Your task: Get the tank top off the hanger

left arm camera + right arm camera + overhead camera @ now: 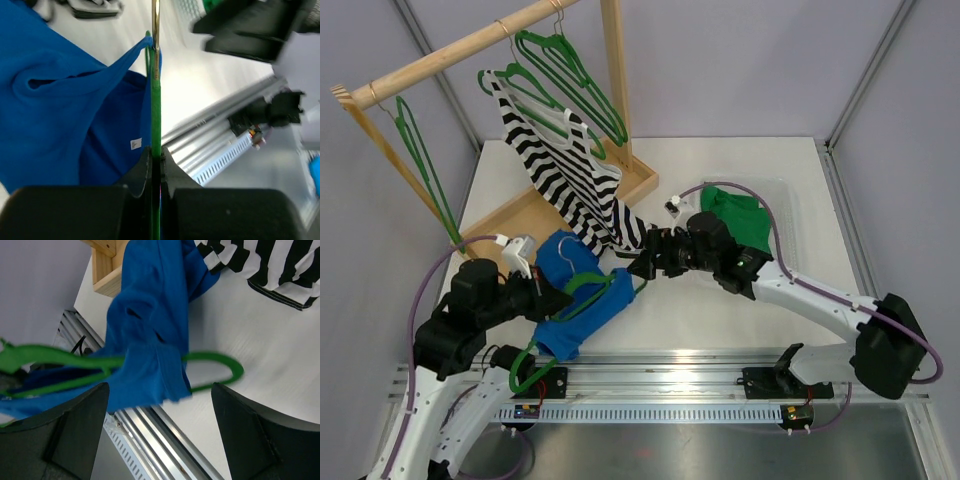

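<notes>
blue tank top (582,300) is held up above the worktop (720,310) just in front of the wooden rack (470,45), on its green hanger (588,281). left fingers (141,175) clamped shut on the hanger; right fingers (80,425) spread wide, holding nothing. striped garment (570,180) hangs from the rack, hem touching the tank top. white label (135,144) on it is unreadable.

A wooden garment rack (470,45) stands at the far left of the white table (720,320), its uprights set in a shallow wooden base tray (520,215). A black-and-white striped garment (565,175) hangs from the rack's rail, and its lower end drapes over the tray edge onto the table. Empty green rack hangers (582,85) hang beside it, and a single one (420,165) hangs near the rail's left end. A green cloth (740,215) lies in a clear bin (782,200) at the far right. An aluminium rail (660,385) runs along the near edge.
</notes>
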